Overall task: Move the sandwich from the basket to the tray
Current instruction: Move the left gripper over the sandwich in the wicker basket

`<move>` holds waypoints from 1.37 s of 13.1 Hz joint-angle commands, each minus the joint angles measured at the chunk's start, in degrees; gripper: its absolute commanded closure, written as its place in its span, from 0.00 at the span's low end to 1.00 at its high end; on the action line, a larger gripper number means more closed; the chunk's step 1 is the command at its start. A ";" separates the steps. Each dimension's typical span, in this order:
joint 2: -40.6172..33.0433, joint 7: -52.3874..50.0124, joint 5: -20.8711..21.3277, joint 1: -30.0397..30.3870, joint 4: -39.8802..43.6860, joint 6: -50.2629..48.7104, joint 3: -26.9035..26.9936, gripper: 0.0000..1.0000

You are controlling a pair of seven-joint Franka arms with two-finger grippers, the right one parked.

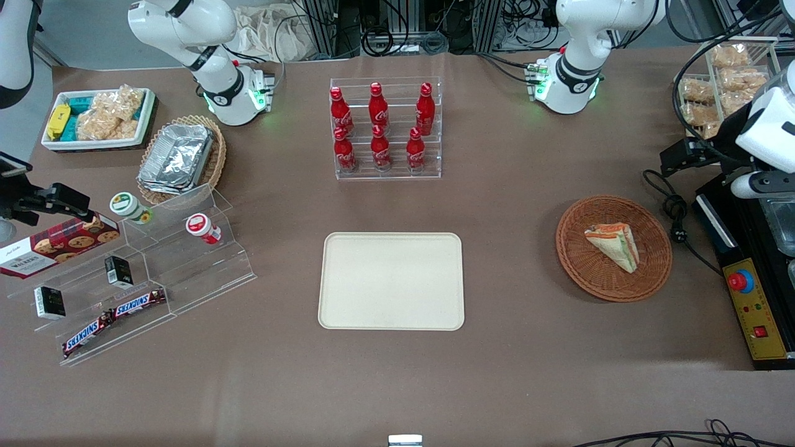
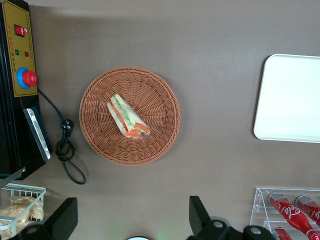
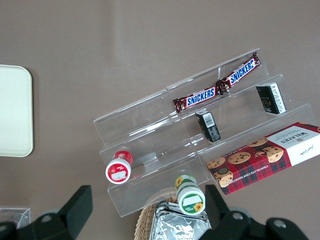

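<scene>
Spread wide with nothing between its fingers, the gripper (image 2: 131, 220) hangs high above the table, apart from the wicker basket (image 2: 160, 95) and the sandwich (image 2: 127, 117), which it touches nowhere; in the front view the working arm's wrist shows only at the frame's edge, toward its own end of the table. Near the middle of the front view lies the cream tray (image 1: 391, 280), flat on the brown table (image 1: 497, 385) with nothing on it. A little farther from the camera, and toward the working arm's end, sits the round reddish-brown basket (image 1: 581, 261), well apart from the tray. The wrapped triangular sandwich (image 1: 613, 244) lies on its side inside that basket, roughly at its middle, its orange and green filling layers showing along one edge. Just beside the basket, toward the working arm's end, a black cable with a plug (image 1: 677, 233) runs to a black control box (image 1: 754, 310) with a yellow panel and a red button. Farther still from the camera, a clear acrylic rack (image 1: 385, 127) holds six red Coca-Cola bottles (image 1: 380, 149) standing upright in two rows.
</scene>
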 commanded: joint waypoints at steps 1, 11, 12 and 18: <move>0.56 -0.68 0.76 -0.65 1.23 -0.08 0.20 0.00; -0.92 -5.07 1.37 -0.04 -6.02 3.84 0.72 0.00; -3.46 -5.25 1.63 0.48 -11.54 8.48 1.33 0.00; -7.80 -7.27 0.85 4.35 -32.85 28.64 2.04 0.00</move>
